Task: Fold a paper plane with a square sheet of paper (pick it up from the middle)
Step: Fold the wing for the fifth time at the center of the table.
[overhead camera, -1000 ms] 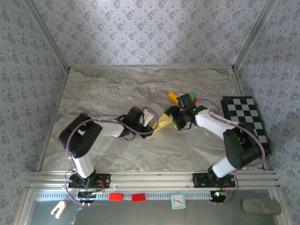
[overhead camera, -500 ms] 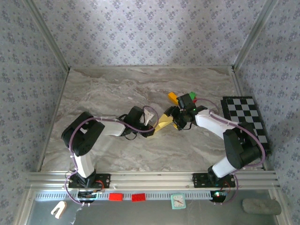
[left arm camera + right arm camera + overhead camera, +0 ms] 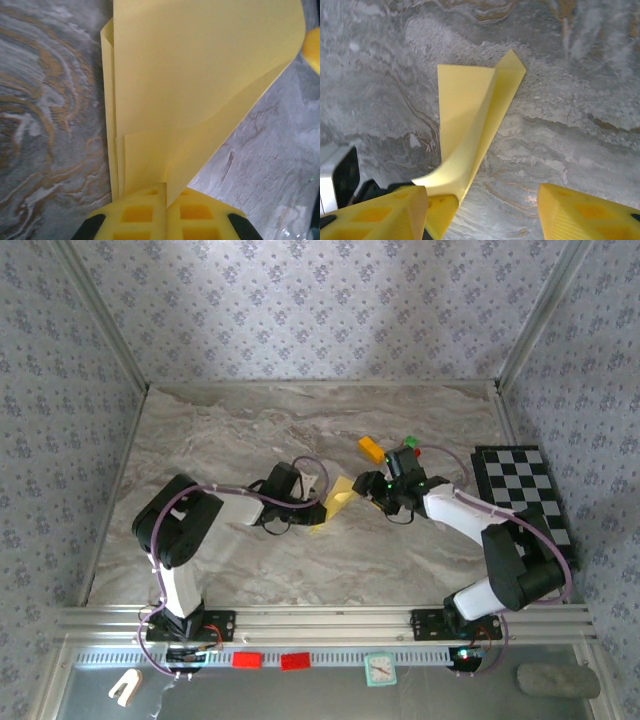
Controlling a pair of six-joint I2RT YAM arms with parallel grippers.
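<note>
Left claw [image 3: 165, 194] is clamped on one end of the part-folded sheet [image 3: 200, 75], near the middle of the desk [image 3: 220, 430]. Right claw [image 3: 480, 194] gapes beside the other end. We judge a fold is underway; next, right must catch the loose flap squarely.

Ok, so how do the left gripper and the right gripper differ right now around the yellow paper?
The left gripper is shut, its fingers pressed together on the yellow paper; the right gripper is open, a wide gap between its fingers. The left one clamps the paper's edge, while at the right one the paper only passes beside one finger, unpinched. Both have yellow fingers and face each other across the paper, low over the marble table.
</note>
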